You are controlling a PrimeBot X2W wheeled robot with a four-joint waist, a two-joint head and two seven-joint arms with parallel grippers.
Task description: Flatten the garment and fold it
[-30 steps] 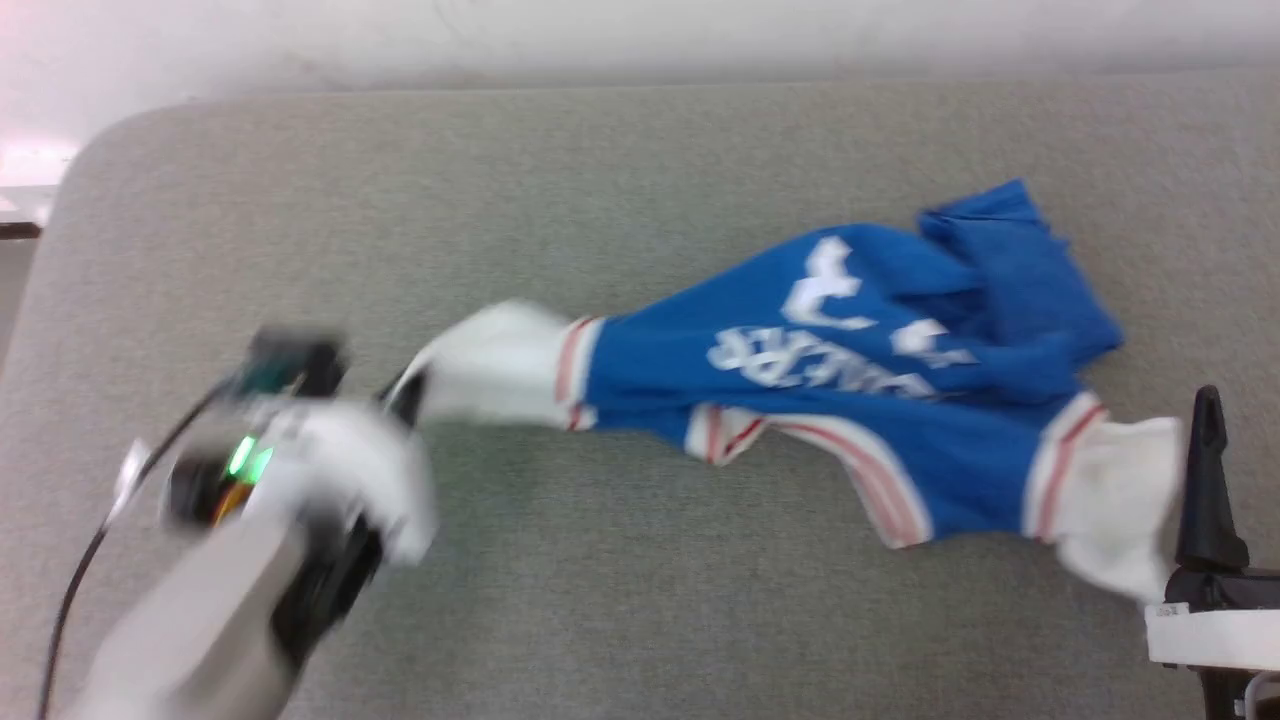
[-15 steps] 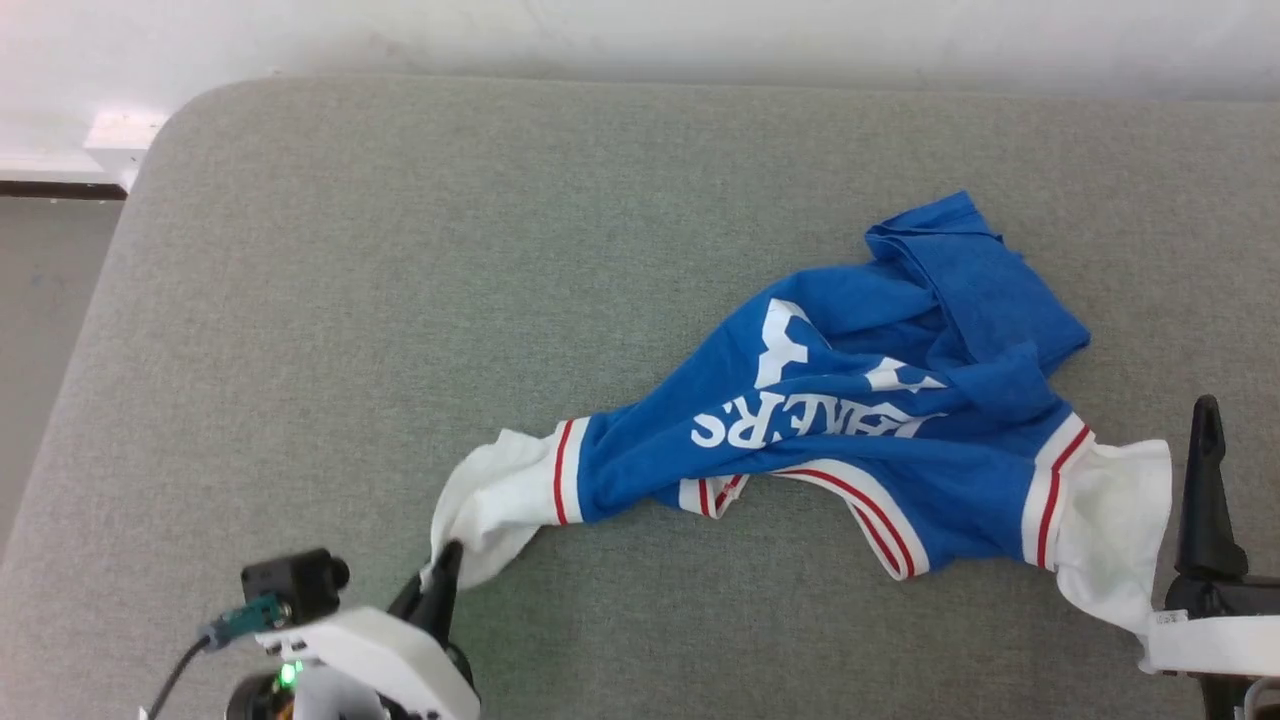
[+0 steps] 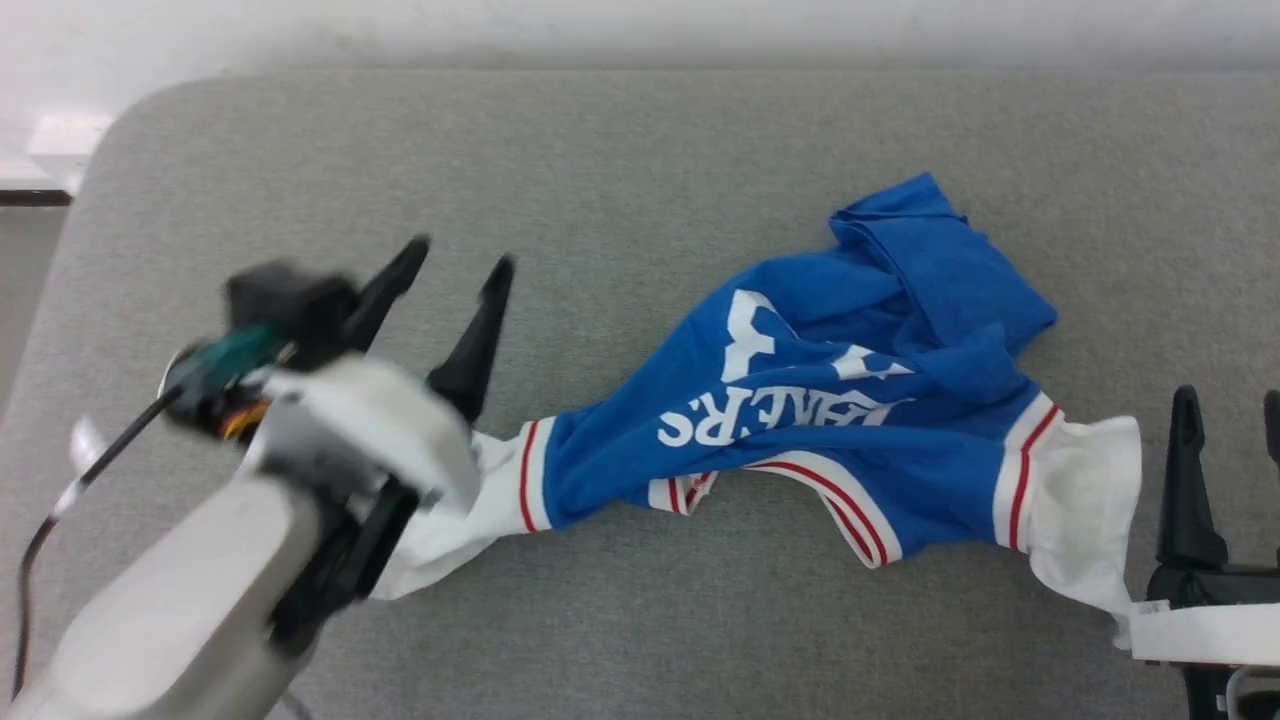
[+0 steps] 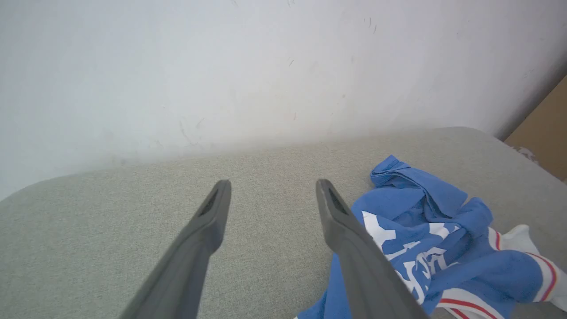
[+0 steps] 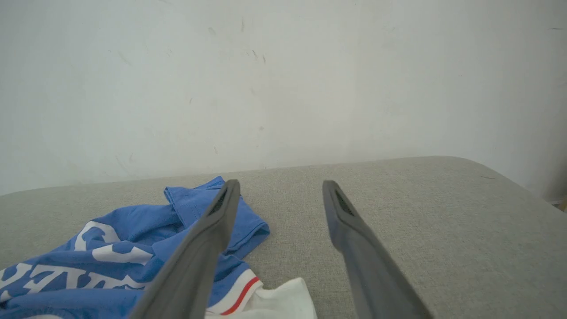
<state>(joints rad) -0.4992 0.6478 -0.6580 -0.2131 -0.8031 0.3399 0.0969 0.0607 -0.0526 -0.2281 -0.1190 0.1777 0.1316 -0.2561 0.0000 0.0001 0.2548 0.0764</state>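
Both wide apart and empty, left jaws newly let go of the garment (image 3: 930, 290), right jaws unchanged

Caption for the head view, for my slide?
Crumpled blue garment on grey surface; left gripper open over one white sleeve, right gripper open beside the other.

A grey fabric-covered surface (image 3: 640, 150) with rounded corners meets a scuffed white wall (image 4: 221, 66)
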